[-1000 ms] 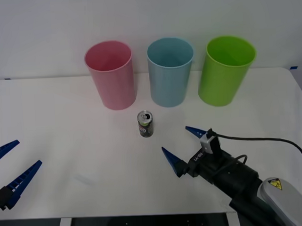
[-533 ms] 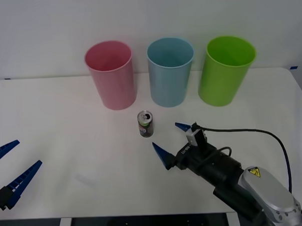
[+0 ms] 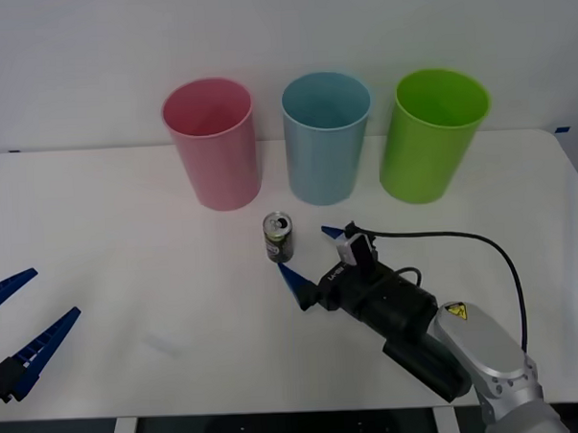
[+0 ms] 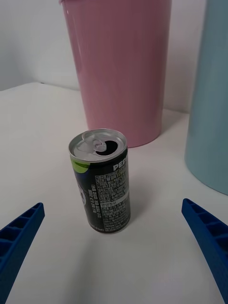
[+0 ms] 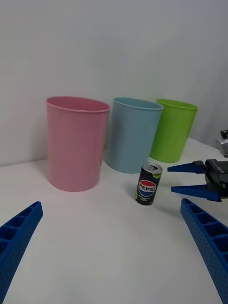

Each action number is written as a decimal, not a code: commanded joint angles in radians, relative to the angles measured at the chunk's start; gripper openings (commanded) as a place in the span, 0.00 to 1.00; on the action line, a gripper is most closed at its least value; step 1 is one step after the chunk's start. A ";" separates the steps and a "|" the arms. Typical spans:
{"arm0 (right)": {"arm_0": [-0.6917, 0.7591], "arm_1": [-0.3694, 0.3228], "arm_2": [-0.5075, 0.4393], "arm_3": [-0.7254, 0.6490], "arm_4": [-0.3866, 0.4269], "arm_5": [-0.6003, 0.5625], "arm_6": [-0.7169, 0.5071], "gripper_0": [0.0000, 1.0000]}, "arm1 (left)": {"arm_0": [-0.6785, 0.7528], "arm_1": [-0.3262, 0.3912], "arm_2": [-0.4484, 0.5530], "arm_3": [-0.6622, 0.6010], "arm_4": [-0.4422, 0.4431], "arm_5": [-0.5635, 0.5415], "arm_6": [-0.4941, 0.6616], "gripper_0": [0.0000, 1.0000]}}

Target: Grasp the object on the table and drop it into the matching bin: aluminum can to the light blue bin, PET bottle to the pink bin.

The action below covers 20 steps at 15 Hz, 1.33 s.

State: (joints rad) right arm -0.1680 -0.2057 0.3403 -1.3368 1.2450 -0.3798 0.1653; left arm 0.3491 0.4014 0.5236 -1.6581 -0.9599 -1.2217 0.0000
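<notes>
The aluminum can [image 3: 277, 238], small and dark with a silver open top, stands upright on the white table [image 3: 126, 214] in front of the gap between the pink bin [image 3: 212, 143] and the light blue bin [image 3: 326, 138]. My right gripper [image 3: 303, 249] is open just right of and nearer than the can, its fingers apart from it. From the right wrist, the can [image 4: 102, 187] stands just ahead of the open right gripper [image 4: 111, 204]. My left gripper [image 3: 54, 292] hangs open at the table's near left edge. The PET bottle is out of view.
A lime green bin [image 3: 431, 134] stands right of the light blue one. The left wrist view takes in the can [image 5: 148, 184], all three bins and the right gripper [image 5: 170, 179] beside the can. A black cable [image 3: 482, 246] loops over the right arm.
My right gripper has moved forward and left across the table, closing in on the can while staying open. The left arm and the can have not moved.
</notes>
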 commanded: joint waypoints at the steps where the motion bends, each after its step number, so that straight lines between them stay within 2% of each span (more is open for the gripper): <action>1: -0.062 0.029 -0.001 0.079 0.002 0.002 0.002 1.00 | 0.000 0.000 0.000 0.000 0.000 0.000 0.000 1.00; 13: -0.242 0.120 -0.006 0.320 0.010 0.047 0.011 1.00 | 0.000 0.000 0.000 0.000 0.000 0.000 0.000 1.00; 19: -0.245 0.123 -0.007 0.324 0.010 0.058 0.011 1.00 | 0.000 0.000 0.000 0.000 0.000 0.000 0.000 1.00; 20: -0.245 0.123 -0.006 0.323 0.010 0.059 0.010 0.51 | 0.000 0.000 0.000 0.000 0.000 0.000 0.000 1.00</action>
State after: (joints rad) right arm -0.4130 -0.0829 0.3334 -1.0128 1.2552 -0.3213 0.1759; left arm 0.3491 0.4014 0.5236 -1.6581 -0.9599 -1.2217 0.0000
